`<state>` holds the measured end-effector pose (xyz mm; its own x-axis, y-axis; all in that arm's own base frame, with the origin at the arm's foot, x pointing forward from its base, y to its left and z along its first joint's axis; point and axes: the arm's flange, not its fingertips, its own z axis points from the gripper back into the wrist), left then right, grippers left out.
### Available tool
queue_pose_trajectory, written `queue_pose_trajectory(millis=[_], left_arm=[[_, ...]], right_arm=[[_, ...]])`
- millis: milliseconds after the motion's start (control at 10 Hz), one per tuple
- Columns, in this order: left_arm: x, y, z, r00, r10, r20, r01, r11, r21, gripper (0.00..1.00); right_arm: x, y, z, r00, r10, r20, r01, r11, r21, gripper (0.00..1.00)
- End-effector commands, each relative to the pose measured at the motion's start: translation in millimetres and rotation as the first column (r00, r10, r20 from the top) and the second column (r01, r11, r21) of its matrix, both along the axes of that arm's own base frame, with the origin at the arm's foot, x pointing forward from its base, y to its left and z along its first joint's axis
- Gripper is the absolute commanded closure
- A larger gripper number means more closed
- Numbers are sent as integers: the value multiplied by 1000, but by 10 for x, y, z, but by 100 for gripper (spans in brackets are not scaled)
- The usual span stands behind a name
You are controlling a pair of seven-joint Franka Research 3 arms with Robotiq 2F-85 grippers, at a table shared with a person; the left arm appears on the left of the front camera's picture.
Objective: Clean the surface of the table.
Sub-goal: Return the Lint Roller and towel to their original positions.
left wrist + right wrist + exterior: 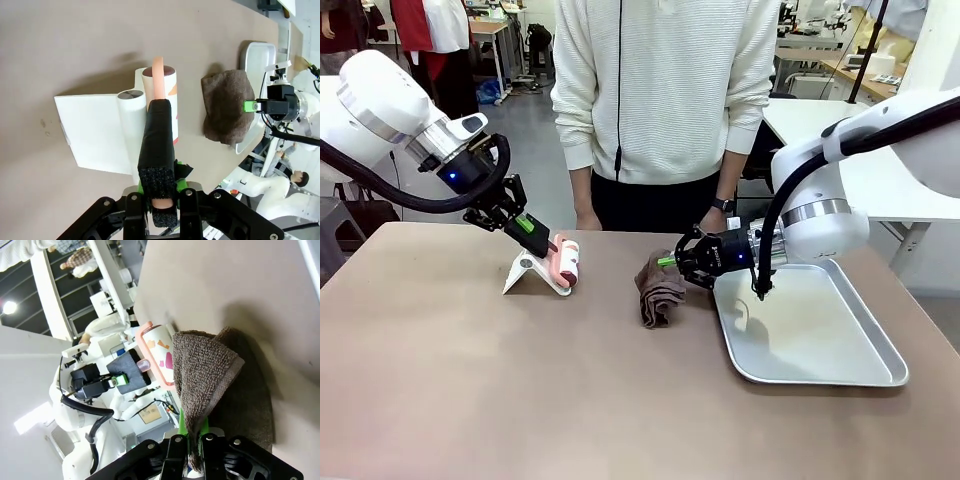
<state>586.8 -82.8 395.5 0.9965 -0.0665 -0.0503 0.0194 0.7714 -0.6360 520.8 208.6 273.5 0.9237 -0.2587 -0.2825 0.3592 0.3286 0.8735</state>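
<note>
On the table [470, 380], at its far middle, a lint roller [567, 264] rests in a white stand [525, 273]; the left gripper [542, 240] is at the roller's pink handle [158, 145], fingers half open. Beside the roller, toward the tray [840, 372], lies a brown cloth [658, 287], bunched and partly lifted; the right gripper [672, 262] pinches its upper edge between green pads, a fold of terry rising from between the fingers in the right wrist view. Right of the cloth and a little apart from it, the shallow silver tray sits with the right arm reaching across its near-left corner. Behind the roller and cloth, at the table's far edge, a person in a white sweater [660, 90] stands with both hands near the tabletop, a watch on one wrist [723, 205]
</note>
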Motion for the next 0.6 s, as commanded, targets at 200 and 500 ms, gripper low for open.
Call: queue_pose_trajectory(millis=[200,500], left_arm=[[36,-9,61,999,38,-10,-38,999,24,0],[12,17,125,999,53,8,-53,999,14,0]], right_arm=[[80,16,4,1000,6,-9,-6,1000,-9,7],[94,5,-24,1000,7,-22,-7,1000,-2,0]])
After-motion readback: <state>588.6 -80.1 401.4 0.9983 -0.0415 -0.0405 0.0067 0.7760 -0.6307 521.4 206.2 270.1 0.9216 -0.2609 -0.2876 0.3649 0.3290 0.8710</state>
